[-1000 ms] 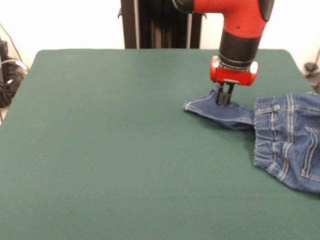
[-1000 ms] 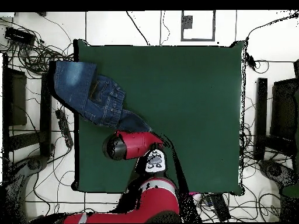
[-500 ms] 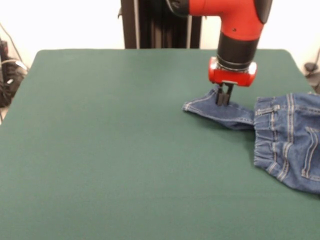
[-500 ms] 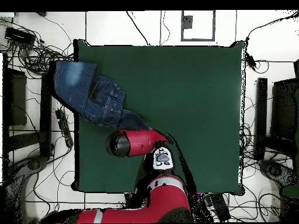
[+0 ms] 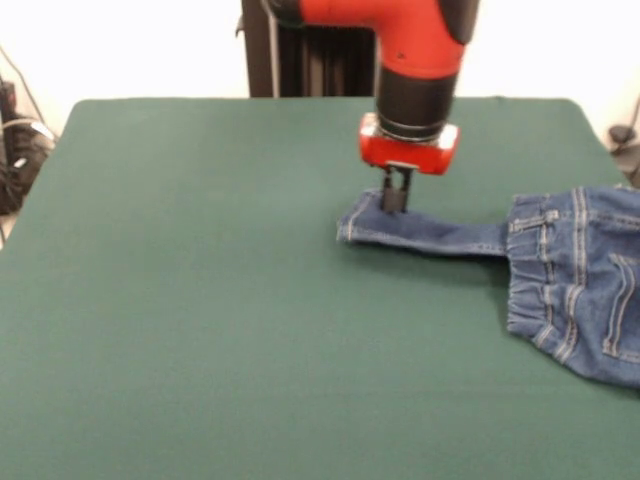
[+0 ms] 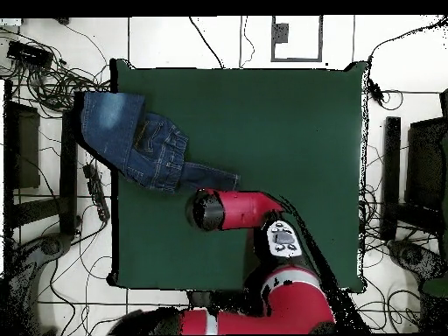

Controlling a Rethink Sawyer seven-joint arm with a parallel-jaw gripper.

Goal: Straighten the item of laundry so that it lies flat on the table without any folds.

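Note:
The blue denim jeans [image 5: 580, 280] lie at the right side of the dark green table [image 5: 200, 300] in the front view, waistband gathered and pockets up, partly past the picture's right edge. One narrow leg [image 5: 430, 235] stretches left across the cloth. My gripper [image 5: 395, 200] is shut on that leg's end and holds it at the table surface. In the overhead view the jeans [image 6: 131, 140] lie at the table's upper left, hanging over its left edge, with the leg [image 6: 210, 179] running toward the red arm, which hides the gripper.
Cables and equipment lie on the floor around the table [image 6: 289, 131] in the overhead view. The robot's black pedestal [image 5: 320, 50] stands at the table's far side in the front view.
My gripper has moved left across the table in the front view, dragging the jeans leg out longer and straighter. The body of the jeans has stayed in place.

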